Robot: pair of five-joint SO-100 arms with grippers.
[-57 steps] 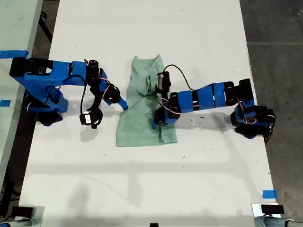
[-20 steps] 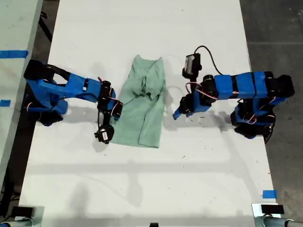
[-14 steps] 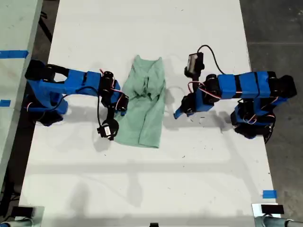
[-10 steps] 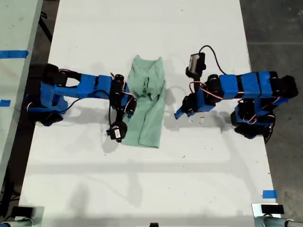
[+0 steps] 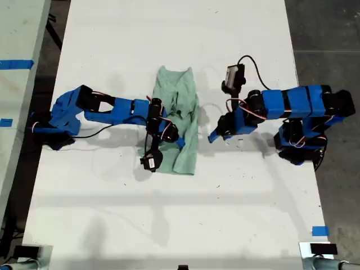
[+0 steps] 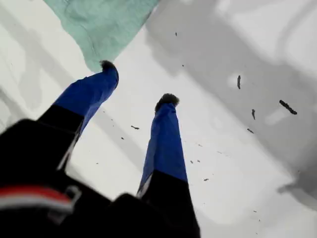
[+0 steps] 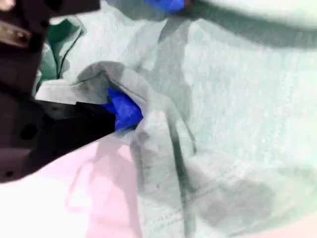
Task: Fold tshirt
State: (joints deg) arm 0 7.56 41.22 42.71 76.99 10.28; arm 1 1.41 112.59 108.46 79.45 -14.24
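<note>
The tshirt [image 5: 179, 121] lies on the white table [image 5: 169, 225], folded narrow, with nothing else near it but our two arms. Our second gripper [image 5: 179, 141] is clamped on a bunched fold of cloth, having carried that edge across since half a second ago. Our first gripper [image 5: 212, 136] hangs open just beside the shirt.

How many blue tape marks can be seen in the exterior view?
3: one blue tape strip and a smaller blue tape piece on the surface at the exterior view's left, one blue tape mark on the white table near the lower right. Others may lie outside the frame.
</note>
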